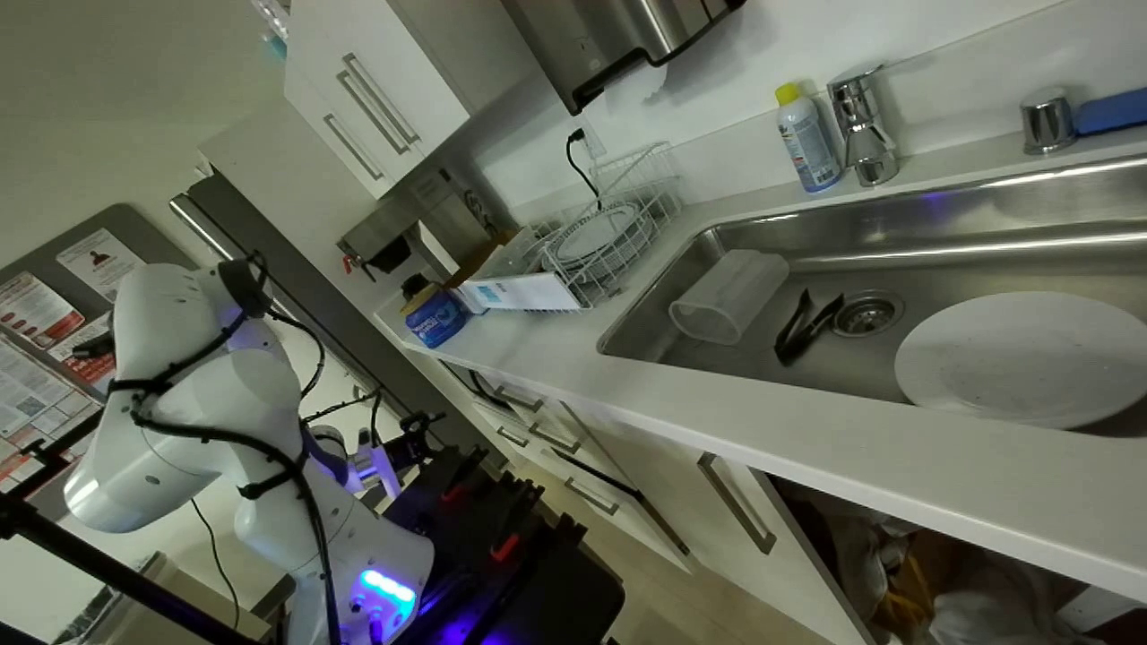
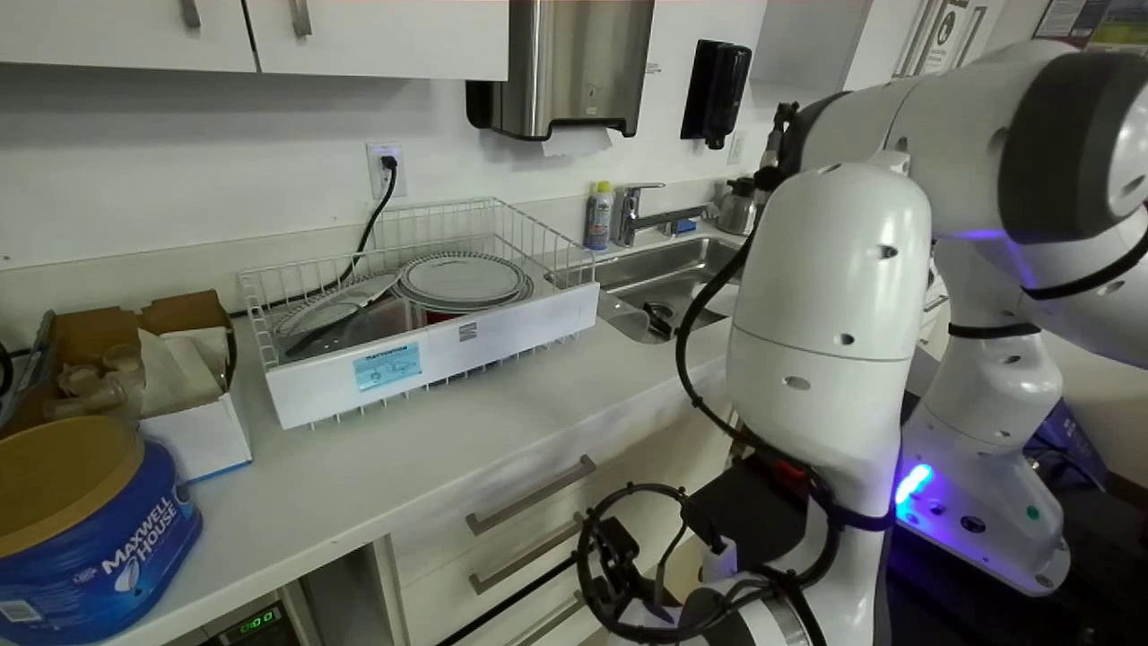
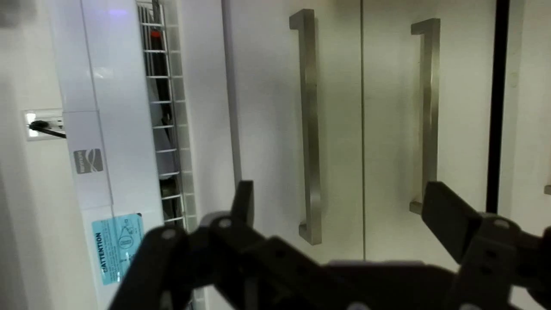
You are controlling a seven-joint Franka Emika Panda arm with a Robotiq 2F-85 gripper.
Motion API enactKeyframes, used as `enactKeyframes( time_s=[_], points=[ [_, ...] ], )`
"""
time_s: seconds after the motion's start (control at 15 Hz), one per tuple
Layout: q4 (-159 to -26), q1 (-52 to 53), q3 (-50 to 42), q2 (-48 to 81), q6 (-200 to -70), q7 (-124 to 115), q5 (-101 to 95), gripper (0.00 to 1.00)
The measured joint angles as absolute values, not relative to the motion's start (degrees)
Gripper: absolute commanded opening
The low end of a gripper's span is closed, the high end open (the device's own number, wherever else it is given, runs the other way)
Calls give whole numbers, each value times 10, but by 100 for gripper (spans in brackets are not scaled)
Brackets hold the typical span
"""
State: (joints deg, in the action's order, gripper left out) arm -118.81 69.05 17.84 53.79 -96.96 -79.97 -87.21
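In the wrist view my gripper (image 3: 338,189) stands open, its black fingers wide apart and nothing between them. Beyond it are pale drawer fronts with two metal bar handles: a nearer-centred handle (image 3: 311,129) seen between the fingers, and a second handle (image 3: 431,99) whose lower end lies by the right finger (image 3: 450,219). No contact with either handle shows. An exterior view shows the same kind of handles (image 2: 531,495) under the counter, with the arm's wrist (image 2: 700,601) low in front of the drawers. The fingertips cannot be made out in the exterior views.
A white wire dish rack (image 2: 430,368) with plates stands on the counter (image 2: 466,440), beside a cardboard box (image 2: 202,431) and a blue coffee tub (image 2: 99,547). The sink (image 1: 833,260) holds a white plate (image 1: 1030,358), black tongs (image 1: 804,327) and a clear container (image 1: 730,296).
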Motion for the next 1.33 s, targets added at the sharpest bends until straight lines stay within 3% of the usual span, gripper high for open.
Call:
enactKeyframes(
  time_s=[1.33],
  points=[
    [-1058, 718, 176, 650, -859, -836, -910, 100]
  ],
)
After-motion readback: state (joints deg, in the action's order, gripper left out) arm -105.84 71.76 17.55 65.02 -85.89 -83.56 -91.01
